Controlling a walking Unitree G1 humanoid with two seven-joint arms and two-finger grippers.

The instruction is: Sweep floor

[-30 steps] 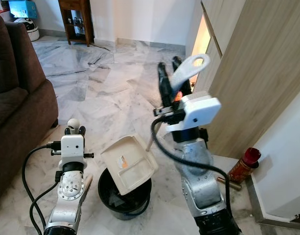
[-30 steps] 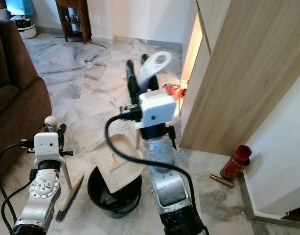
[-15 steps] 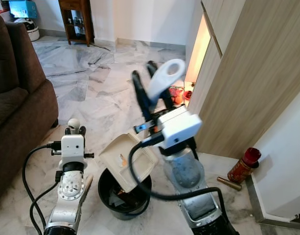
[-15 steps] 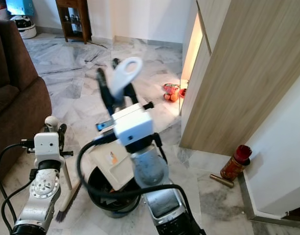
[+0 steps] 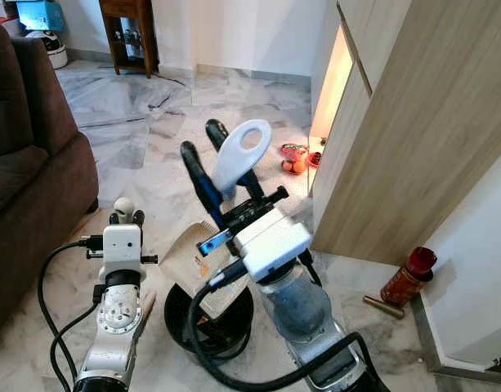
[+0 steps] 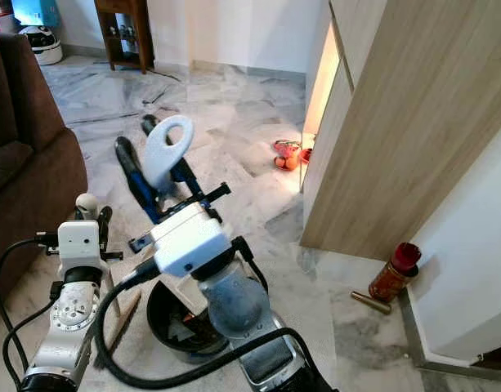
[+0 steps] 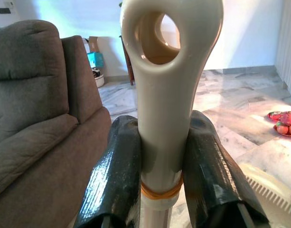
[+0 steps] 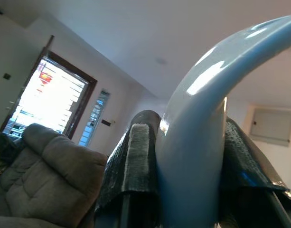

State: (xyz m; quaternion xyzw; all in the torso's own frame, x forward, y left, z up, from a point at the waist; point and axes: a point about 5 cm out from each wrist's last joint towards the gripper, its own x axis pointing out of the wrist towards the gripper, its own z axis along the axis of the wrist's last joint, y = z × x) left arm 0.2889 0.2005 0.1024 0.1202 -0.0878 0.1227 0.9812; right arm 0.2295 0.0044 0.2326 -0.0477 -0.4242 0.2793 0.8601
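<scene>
Overhead, the right gripper (image 5: 220,163) is clamping the white looped dustpan handle (image 5: 240,152), tilting the beige dustpan (image 5: 187,259) over the black bin (image 5: 183,314); the left gripper (image 7: 160,166) is gripping the cream brush handle (image 7: 165,90), its bristles (image 6: 119,327) apparently resting just beside the bin.

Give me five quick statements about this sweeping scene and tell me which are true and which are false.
1. The right gripper is shut on the white dustpan handle. True.
2. The cream dustpan is tipped over the round black bin. True.
3. The left gripper is open and holds nothing. False: it is shut on the cream broom handle.
4. The brown sofa is on the robot's right. False: it is on its left.
5. A red can stands by the wooden cabinet. True.
</scene>
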